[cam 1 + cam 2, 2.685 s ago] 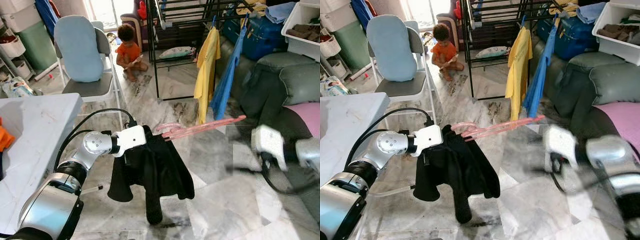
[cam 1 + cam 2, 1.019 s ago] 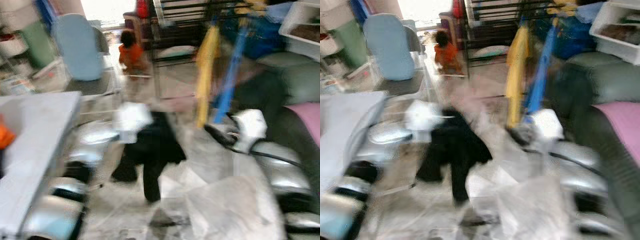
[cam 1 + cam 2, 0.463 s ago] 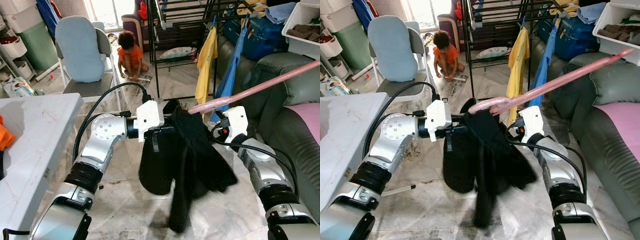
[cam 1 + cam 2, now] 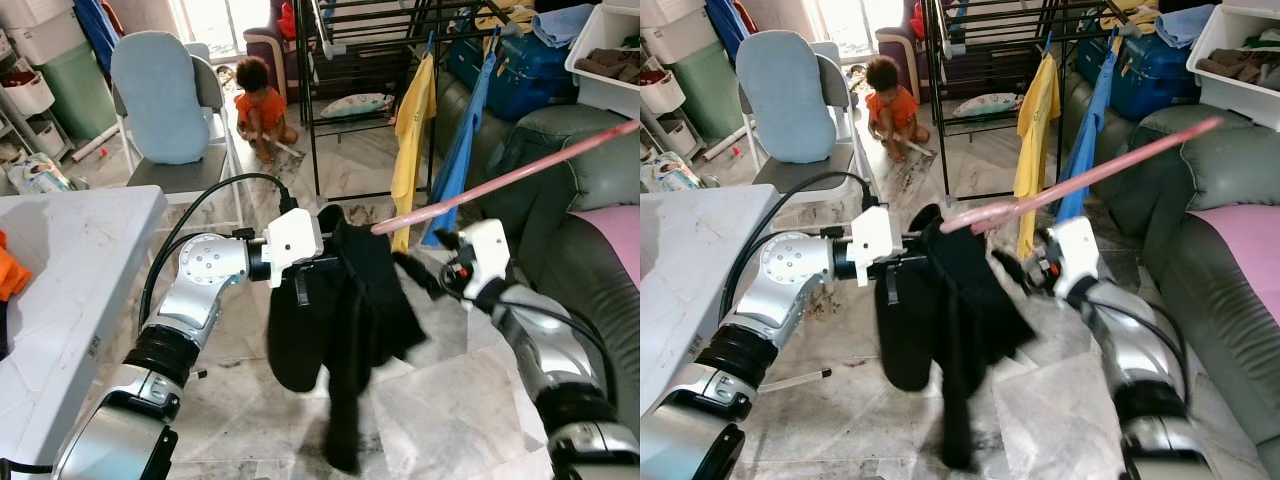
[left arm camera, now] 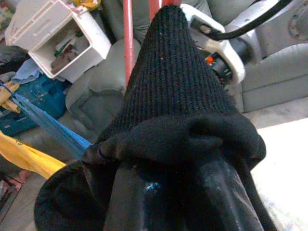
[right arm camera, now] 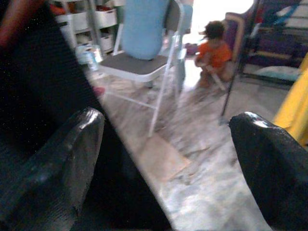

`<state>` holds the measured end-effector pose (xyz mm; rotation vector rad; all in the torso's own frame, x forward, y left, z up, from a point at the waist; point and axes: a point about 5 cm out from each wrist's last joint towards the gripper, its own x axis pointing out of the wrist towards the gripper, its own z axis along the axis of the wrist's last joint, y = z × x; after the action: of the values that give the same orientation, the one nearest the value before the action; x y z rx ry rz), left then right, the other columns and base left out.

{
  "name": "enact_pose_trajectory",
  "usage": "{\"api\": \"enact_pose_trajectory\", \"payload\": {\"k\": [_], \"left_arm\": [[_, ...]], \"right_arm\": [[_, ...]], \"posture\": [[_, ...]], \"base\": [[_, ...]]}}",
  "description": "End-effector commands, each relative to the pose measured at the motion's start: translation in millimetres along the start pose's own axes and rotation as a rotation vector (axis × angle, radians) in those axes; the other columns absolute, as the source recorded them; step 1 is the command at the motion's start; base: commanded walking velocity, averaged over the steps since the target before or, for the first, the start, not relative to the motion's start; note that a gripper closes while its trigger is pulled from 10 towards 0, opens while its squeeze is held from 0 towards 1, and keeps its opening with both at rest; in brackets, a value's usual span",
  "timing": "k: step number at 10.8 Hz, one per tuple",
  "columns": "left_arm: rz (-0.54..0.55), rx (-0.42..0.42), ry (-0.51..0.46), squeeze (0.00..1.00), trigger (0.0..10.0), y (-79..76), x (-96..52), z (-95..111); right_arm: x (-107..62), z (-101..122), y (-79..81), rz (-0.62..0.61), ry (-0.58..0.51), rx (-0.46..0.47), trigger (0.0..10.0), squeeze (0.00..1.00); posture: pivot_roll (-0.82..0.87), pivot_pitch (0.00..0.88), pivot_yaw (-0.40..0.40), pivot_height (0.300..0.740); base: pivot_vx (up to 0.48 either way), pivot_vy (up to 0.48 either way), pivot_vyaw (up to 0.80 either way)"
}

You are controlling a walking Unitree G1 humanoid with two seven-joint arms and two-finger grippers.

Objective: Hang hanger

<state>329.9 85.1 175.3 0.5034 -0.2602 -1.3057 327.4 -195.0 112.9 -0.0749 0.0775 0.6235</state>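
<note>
I see the left gripper (image 4: 322, 258) with its fingers (image 5: 144, 197) buried in the black garment (image 4: 345, 310), which bunches over them and hangs below; they are clamped on the cloth. The pink hanger (image 4: 500, 180) runs out of the top of the garment, just beyond the left fingertips, and slants up and away past the right arm toward the sofa (image 4: 580, 170). The right gripper (image 4: 418, 275) sits just beside the garment, below the hanger; in its wrist view both fingers (image 6: 269, 159) stand wide apart with floor between them and the garment at one fingertip, so they hold nothing. I cannot tell whether that fingertip touches the cloth. Beyond both grippers stands a black rack (image 4: 370, 40) with a yellow shirt (image 4: 412, 130) and a blue cloth (image 4: 458, 160) hanging from it. A person (image 4: 262, 105) in orange sits on the floor beside a chair (image 4: 165, 110). The bench (image 4: 70, 260) lies left of the left arm.
</note>
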Motion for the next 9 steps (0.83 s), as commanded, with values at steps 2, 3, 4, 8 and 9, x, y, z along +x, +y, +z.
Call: {"api": "enact_pose_trajectory", "payload": {"k": [2, 3, 4, 8, 9], "left_arm": [[0.012, 0.050, -0.013, 0.00, 0.0, 5.3, -0.5, 6], [0.011, 0.055, -0.026, 0.00, 0.0, 6.2, 1.7, 8], [-0.002, 0.065, -0.070, 0.00, 0.0, 7.0, 5.2, 18], [0.033, -0.009, -0.292, 0.00, 0.0, 24.9, 6.5, 67], [0.097, -0.026, -0.339, 0.00, 0.0, 39.1, 0.0, 79]], "right_arm": [[1.9, 2, 7.1, 0.076, 0.000, 0.007, 10.0, 0.00], [3.3, 1, 12.2, 0.113, 0.012, 0.008, 10.0, 0.00], [7.7, -3, 15.9, 0.112, 0.034, 0.005, 10.0, 0.00], [10.6, -26, 5.7, -0.048, 0.181, -0.007, 10.0, 0.00], [0.4, -41, 0.4, -0.093, 0.268, 0.000, 10.0, 0.00]], "posture": [[-0.10, 0.000, 0.059, 0.740], [-0.10, 0.000, 0.058, 0.740], [-0.10, 0.000, 0.055, 0.740], [-0.08, 0.000, 0.039, 0.740], [-0.09, 0.000, 0.036, 0.740]], "base": [[0.000, 0.000, 0.00], [0.000, 0.000, 0.00], [0.000, 0.000, 0.00], [0.000, 0.000, 0.00], [0.000, 0.000, 0.00]]}}
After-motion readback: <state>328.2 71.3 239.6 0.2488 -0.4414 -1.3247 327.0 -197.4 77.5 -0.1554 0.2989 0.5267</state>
